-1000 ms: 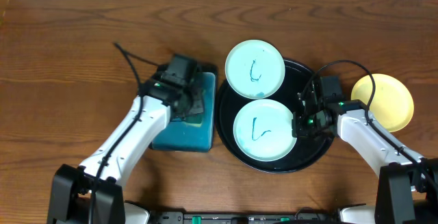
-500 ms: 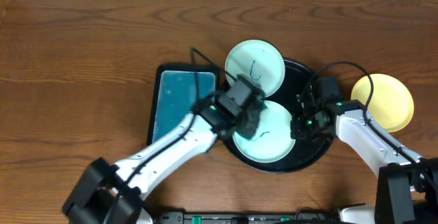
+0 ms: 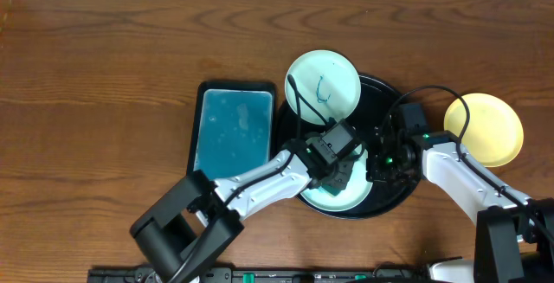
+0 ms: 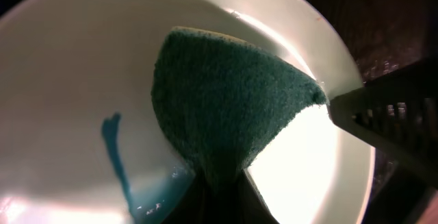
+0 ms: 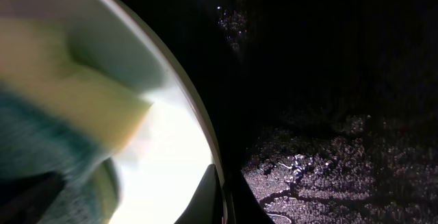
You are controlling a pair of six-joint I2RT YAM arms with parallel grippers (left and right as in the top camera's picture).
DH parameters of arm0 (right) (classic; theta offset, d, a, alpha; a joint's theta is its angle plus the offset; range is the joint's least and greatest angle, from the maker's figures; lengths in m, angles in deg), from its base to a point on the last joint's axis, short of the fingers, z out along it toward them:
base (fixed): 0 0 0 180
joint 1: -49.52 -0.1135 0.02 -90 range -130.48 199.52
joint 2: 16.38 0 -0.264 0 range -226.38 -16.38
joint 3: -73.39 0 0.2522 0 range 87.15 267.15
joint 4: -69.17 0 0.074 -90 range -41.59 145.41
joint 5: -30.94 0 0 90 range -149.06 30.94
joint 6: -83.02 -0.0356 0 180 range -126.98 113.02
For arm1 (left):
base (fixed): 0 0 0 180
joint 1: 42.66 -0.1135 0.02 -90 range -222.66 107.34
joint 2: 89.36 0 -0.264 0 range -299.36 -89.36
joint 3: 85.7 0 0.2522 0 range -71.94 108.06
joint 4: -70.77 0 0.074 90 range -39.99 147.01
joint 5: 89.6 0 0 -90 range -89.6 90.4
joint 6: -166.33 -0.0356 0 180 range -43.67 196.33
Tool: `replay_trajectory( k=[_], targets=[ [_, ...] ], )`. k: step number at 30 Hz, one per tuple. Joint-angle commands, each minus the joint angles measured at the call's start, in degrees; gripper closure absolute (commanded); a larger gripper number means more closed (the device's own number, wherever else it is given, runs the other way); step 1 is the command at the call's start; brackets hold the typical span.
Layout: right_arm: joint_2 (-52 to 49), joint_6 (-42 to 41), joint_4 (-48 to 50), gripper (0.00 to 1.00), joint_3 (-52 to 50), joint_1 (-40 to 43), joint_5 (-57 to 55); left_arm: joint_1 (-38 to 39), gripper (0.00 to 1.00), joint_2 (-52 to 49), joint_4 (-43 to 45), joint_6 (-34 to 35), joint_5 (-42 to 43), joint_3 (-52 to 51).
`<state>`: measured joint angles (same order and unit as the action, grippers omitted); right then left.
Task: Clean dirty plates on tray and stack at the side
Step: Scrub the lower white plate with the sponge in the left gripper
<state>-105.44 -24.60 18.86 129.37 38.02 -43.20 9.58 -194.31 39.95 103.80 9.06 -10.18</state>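
The wooden table (image 3: 104,58) carries the round black tray (image 3: 400,192) at centre right. Just left of it sits a rectangular tray (image 3: 196,144) holding blue water. Two mint plates are on the round tray. The far plate (image 3: 322,86) overhangs the rim and its teal scribble is untouched. The near plate (image 3: 348,200) is mostly hidden under the arms. The yellow plate (image 3: 485,129) lies on the table to the right, off the tray.

A second ago the left arm was over the rectangular tray; it has since swung right. The left gripper (image 3: 339,157) now presses a green sponge (image 4: 226,101), clamped in its fingers, onto the near plate. The teal mark (image 4: 116,155) is down to one streak ending in a watery blue smear, so scrubbing of this plate seems underway but unfinished.

The right gripper (image 3: 381,157) has not moved. Its fingers are closed at the near plate's right rim, probably steadying it. I cannot tell whether they actually pinch the rim.
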Motion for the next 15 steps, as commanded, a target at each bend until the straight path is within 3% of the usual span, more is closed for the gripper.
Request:
replay_trajectory(
  k=[1,8,15],
  targets=[
    [0.55,-0.76,-0.26,0.99,-1.07,-0.76,-0.20,0.00,0.92,-3.26,-0.85,0.94,-1.53,1.27],
    [0.55,-0.76,-0.28,0.99,-1.07,-0.76,-0.20,-2.62,0.92,-4.35,-7.56,3.13,-14.38,1.27],
    [0.55,-0.76,-0.28,0.99,-1.07,-0.76,-0.20,-7.87,0.93,-4.35,-12.00,9.57,-13.92,1.27]
  ],
)
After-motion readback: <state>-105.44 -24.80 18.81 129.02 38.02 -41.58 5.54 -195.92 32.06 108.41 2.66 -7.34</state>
